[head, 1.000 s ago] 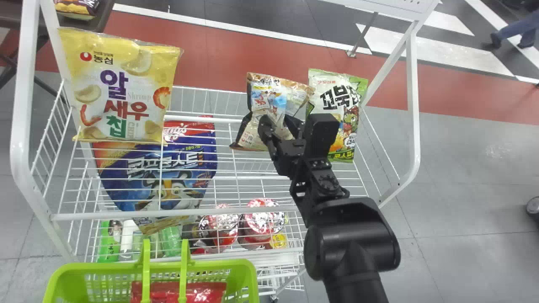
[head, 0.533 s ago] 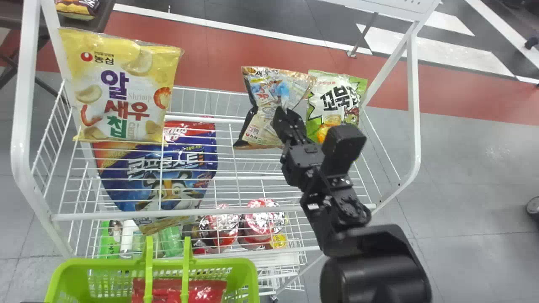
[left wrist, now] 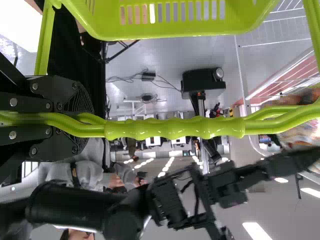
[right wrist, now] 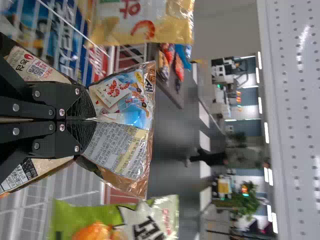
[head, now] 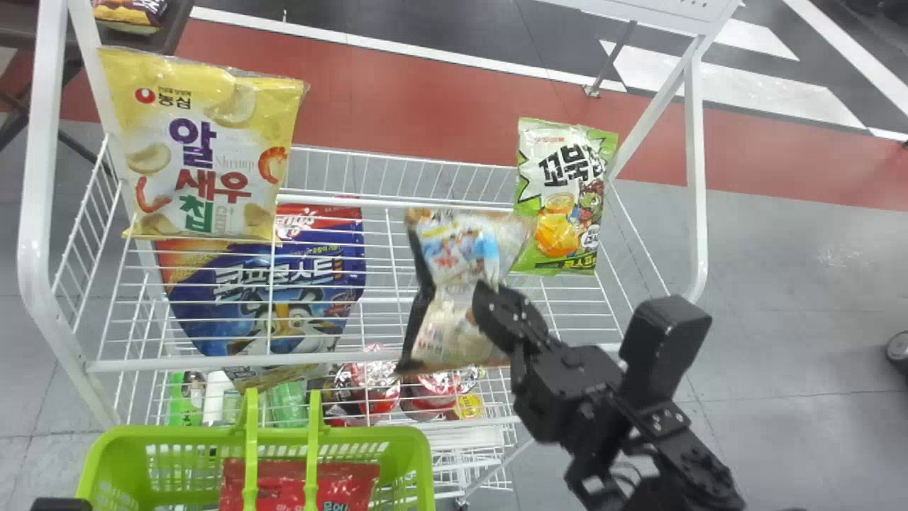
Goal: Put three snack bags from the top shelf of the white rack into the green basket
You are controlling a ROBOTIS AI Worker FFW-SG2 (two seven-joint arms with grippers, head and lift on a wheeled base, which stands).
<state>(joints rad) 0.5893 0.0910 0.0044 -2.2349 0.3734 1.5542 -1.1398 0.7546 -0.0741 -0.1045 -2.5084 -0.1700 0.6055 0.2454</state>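
Nearest, the left gripper (left wrist: 92,117) is closed round the handle (left wrist: 175,128) of the green basket (head: 369,431), presumably to steady it, a red bag (head: 298,482) already inside. Beyond, the right gripper (right wrist: 92,119) clenches the brown snack bag (head: 454,248) by its puckered middle, near the rack's front rail (head: 284,363) — a firm pinch, probably meant to carry it into the basket. Farther back, the yellow bag (head: 206,149) and green-and-white bag (head: 560,199) are at the top shelf, well apart — bold lettering facing the robot.

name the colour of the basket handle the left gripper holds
The basket handle is bright yellow-green, seen best in the left wrist view.
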